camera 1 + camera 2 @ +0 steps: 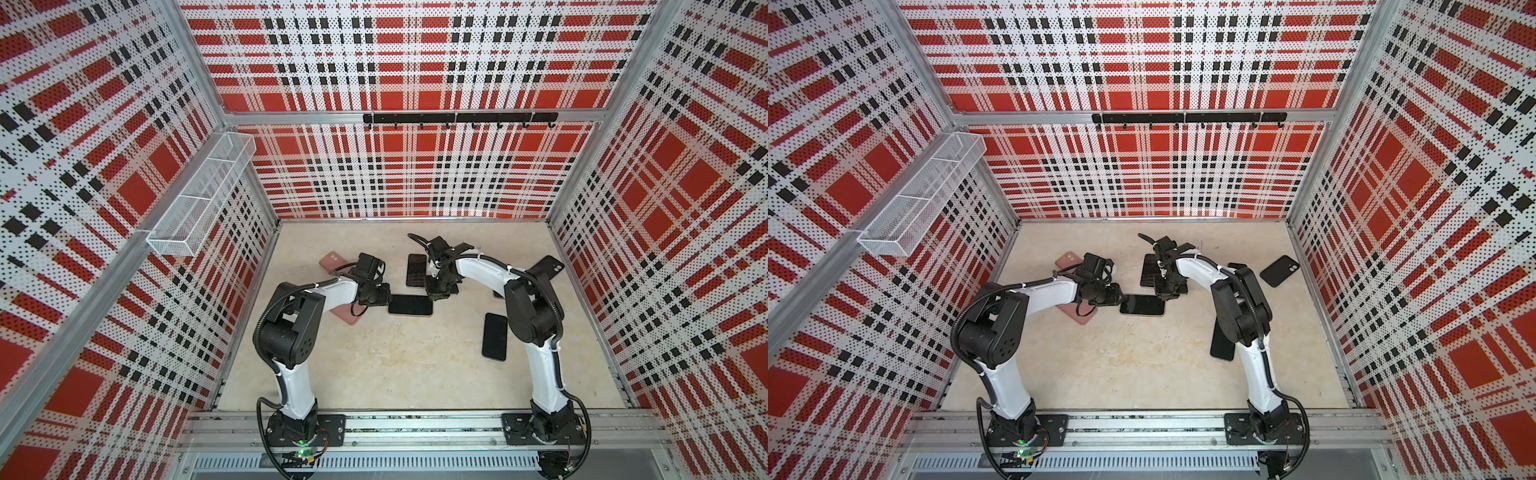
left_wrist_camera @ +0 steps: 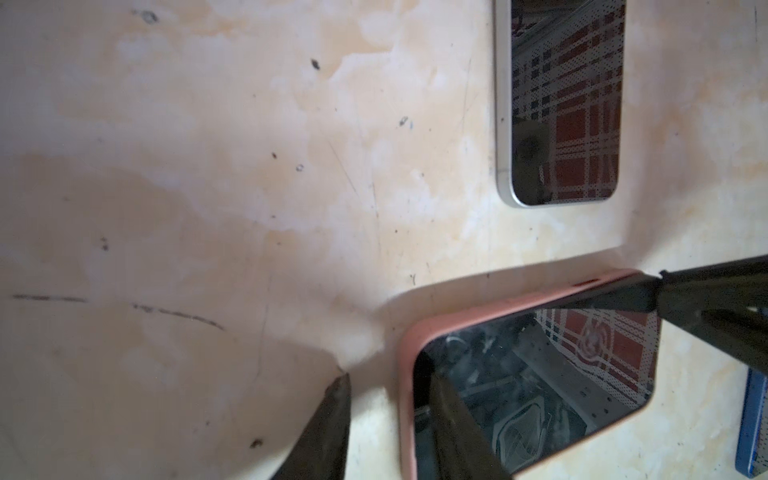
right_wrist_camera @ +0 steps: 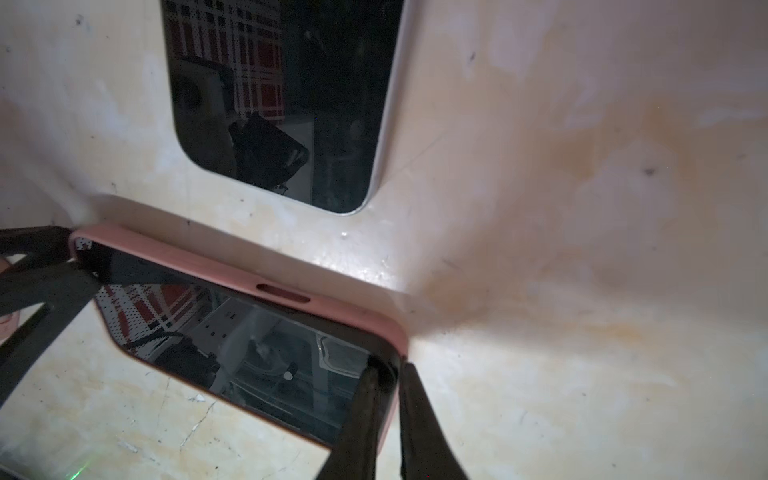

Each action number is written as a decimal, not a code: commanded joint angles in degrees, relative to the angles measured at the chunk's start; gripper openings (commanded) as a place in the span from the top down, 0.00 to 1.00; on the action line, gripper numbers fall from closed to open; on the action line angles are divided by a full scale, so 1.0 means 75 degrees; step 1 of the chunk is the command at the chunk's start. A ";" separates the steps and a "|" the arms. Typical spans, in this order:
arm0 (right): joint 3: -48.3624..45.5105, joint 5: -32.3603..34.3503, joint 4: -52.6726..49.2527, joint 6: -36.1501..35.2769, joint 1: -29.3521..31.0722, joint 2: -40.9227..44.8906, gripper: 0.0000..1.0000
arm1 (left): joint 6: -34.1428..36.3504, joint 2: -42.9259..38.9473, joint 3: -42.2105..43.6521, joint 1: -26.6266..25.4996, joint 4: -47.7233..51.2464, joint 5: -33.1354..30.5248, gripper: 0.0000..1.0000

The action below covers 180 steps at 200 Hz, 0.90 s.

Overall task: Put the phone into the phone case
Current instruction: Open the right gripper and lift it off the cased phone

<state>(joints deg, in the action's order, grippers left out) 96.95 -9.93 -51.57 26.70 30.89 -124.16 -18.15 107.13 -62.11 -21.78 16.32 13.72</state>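
Observation:
A dark-screened phone [image 1: 410,304] sits inside a pink phone case [image 2: 405,374] in the middle of the floor, seen in both top views. It throws a wide shadow on the floor. My right gripper [image 3: 392,368] straddles one corner of the case. One of its fingers [image 3: 361,415] lies on the screen, and the other is outside the pink wall. My left gripper [image 2: 386,372] straddles the opposite short end. One left finger rests over the screen, and the other stands off the case with floor showing between them.
A silver-edged phone [image 1: 417,270] lies just behind the cased one. A black phone [image 1: 495,336] lies beside the right arm, and a black case [image 1: 548,266] lies at the right wall. Pink cases [image 1: 347,316] lie at the far left [image 1: 332,261] and under the left arm.

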 commanded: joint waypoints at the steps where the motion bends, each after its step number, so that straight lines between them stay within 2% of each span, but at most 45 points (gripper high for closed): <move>1: -0.0016 -0.0017 -0.0359 -0.0129 0.0057 -0.0464 0.88 | 0.0018 0.0373 0.0081 -0.0001 0.0367 -0.0031 0.65; 92: -0.0504 0.0191 -0.0661 -0.0161 0.0380 -0.1234 0.90 | 0.0006 0.0510 0.0072 -0.0231 0.0350 0.0070 0.66; 113: -0.0657 0.0181 -0.0109 -0.0210 0.0422 -0.0552 0.91 | 0.0030 0.0429 0.0065 -0.0225 0.0354 0.0078 0.66; 141: -0.0394 0.0247 -0.0026 -0.0925 0.0335 0.0479 0.80 | 0.0041 0.0207 0.0048 -0.0172 0.0332 0.0076 0.66; 161: -0.0516 0.0182 0.0231 -0.1991 0.0301 0.0954 0.65 | 0.0056 -0.0010 0.0042 -0.0048 0.0343 -0.0008 0.66; 177: -0.0563 0.0140 0.0321 -0.3198 0.0319 0.1041 0.61 | 0.0071 -0.0232 -0.0003 0.0155 0.0341 -0.0089 0.66; 180: -0.0629 0.0106 0.0426 -0.3428 0.0317 0.1080 0.55 | 0.0066 -0.0274 -0.0004 0.0196 0.0338 -0.0108 0.66</move>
<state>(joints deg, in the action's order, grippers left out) 93.06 -8.51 -50.70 15.35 32.84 -120.75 -18.13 107.39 -62.39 -22.22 15.51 14.33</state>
